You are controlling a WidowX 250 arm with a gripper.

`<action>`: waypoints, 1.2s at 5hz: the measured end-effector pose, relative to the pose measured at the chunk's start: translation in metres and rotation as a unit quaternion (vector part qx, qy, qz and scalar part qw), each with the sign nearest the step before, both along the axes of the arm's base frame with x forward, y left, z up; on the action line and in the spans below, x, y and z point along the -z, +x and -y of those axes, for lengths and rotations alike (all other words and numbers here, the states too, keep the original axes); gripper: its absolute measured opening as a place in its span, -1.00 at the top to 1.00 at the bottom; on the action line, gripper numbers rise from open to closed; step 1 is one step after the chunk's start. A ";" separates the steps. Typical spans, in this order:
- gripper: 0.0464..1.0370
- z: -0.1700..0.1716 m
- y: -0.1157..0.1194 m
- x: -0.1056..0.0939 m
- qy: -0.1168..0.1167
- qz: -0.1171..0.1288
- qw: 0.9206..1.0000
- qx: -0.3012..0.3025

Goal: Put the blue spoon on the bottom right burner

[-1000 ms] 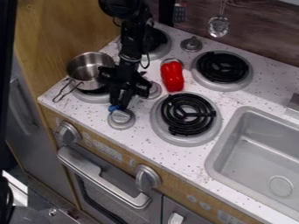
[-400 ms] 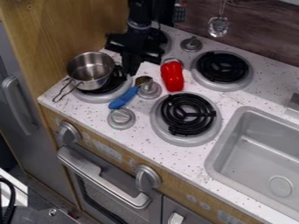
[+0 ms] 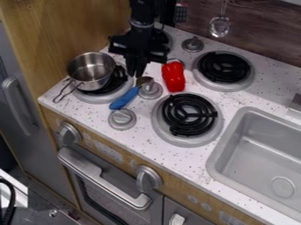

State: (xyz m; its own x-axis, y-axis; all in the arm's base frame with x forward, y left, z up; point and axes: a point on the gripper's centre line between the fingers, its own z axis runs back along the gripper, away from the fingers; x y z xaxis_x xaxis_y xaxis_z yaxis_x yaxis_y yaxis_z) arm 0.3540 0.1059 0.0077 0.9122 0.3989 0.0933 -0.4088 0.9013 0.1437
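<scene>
Now, the gripper (image 3: 136, 74) hangs near the blue spoon (image 3: 124, 99) on the counter (image 3: 144, 136); if it is clenched, I cannot tell.

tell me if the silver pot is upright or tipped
Upright: the pot sits with its open rim facing up, on the burner at the counter's left.

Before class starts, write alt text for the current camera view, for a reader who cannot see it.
A black robot hand hangs by the bowl end of a blue-handled spoon lying on a toy stovetop between the front left burner, which holds a metal pot, and the front right burner; a red pepper and sink are nearby.
</scene>
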 end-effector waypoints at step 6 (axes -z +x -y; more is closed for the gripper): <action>-0.90 -0.018 -0.021 0.069 -0.022 -0.102 0.994 -0.040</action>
State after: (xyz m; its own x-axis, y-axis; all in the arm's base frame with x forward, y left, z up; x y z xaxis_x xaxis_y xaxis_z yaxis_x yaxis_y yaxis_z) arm 0.3326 0.1234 -0.0616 0.8758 0.4702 -0.1088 -0.4455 0.8744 0.1925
